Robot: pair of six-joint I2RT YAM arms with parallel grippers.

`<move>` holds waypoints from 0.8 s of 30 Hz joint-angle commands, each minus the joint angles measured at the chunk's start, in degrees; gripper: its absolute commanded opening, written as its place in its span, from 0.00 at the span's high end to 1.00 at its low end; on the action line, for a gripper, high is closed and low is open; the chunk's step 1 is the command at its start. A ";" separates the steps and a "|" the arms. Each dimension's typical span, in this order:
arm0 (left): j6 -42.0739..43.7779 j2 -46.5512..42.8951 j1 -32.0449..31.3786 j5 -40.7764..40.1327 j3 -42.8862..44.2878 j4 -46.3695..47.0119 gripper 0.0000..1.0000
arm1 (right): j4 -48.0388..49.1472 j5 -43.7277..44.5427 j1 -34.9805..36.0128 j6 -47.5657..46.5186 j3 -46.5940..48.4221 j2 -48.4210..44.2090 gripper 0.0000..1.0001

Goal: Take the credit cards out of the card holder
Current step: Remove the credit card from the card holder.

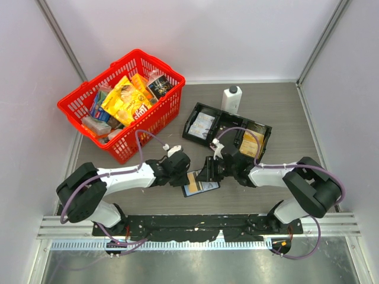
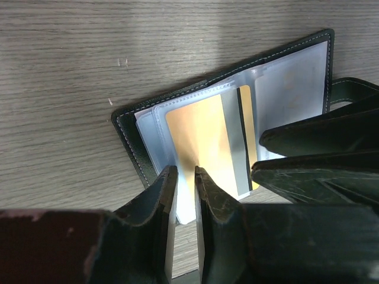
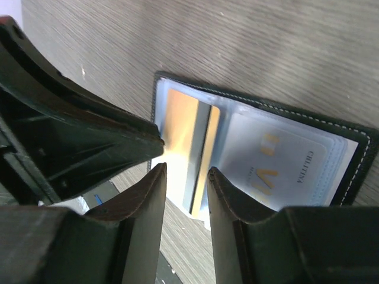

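Observation:
The black card holder (image 1: 200, 187) lies open between my two grippers, near the table's front edge. Its clear sleeves show in the left wrist view (image 2: 284, 77) and the right wrist view (image 3: 284, 160). A golden-yellow credit card (image 2: 201, 136) sits in a sleeve, also seen in the right wrist view (image 3: 180, 124). My left gripper (image 1: 188, 176) (image 2: 185, 171) is nearly closed, closing over the near edge of the sleeve page. My right gripper (image 1: 208, 171) (image 3: 186, 170) is partly closed, its fingers either side of the golden card's edge. The right fingers (image 2: 320, 136) show beside the holder's other leaf.
A long black tray (image 1: 190, 121) stands behind the grippers, with a light card (image 1: 204, 124) and a golden one (image 1: 251, 145) in it. A white bottle (image 1: 231, 99) stands behind the tray. A red basket (image 1: 136, 53) of packets is at the back left.

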 commanded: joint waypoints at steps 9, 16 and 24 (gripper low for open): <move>-1.88 2.36 0.05 0.04 -1.06 1.33 0.82 | 14.76 -5.47 -1.95 3.69 -5.97 5.09 0.68; -2.59 2.54 -0.03 0.30 -2.30 1.51 0.85 | 21.26 -10.65 -2.74 5.01 -7.03 6.76 0.71; -2.59 2.28 -0.03 0.13 -2.56 1.25 0.92 | 29.08 -12.42 -3.79 8.43 -8.78 10.10 0.83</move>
